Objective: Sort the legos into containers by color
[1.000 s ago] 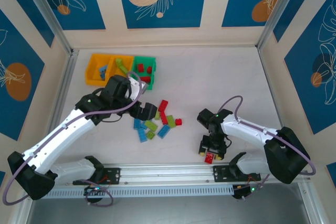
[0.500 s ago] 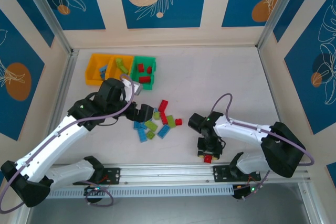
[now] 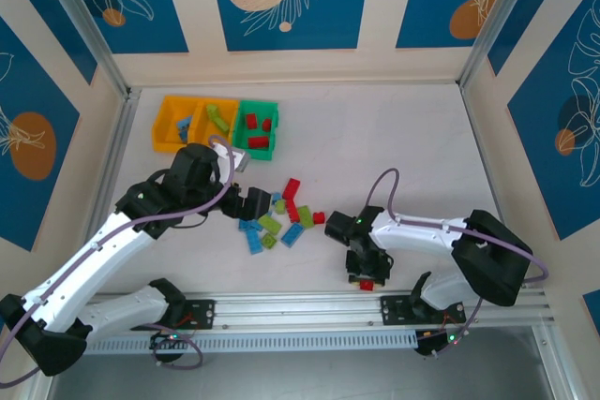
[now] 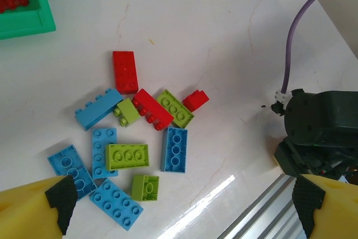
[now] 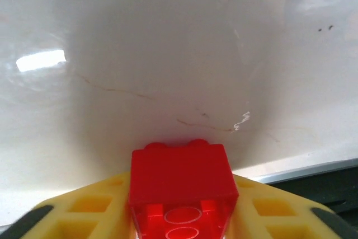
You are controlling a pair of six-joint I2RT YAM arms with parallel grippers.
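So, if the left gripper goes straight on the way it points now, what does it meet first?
Probably the loose pile of legos on the table: the open left gripper aims about at a blue brick there. Depth is unclear.

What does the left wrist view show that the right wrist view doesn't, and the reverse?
Left wrist: the loose legos in red, blue and green, a corner of the green container with red ones inside, and the right arm. Right wrist: one red lego up close, tight between the right gripper fingers. Both: the white table.
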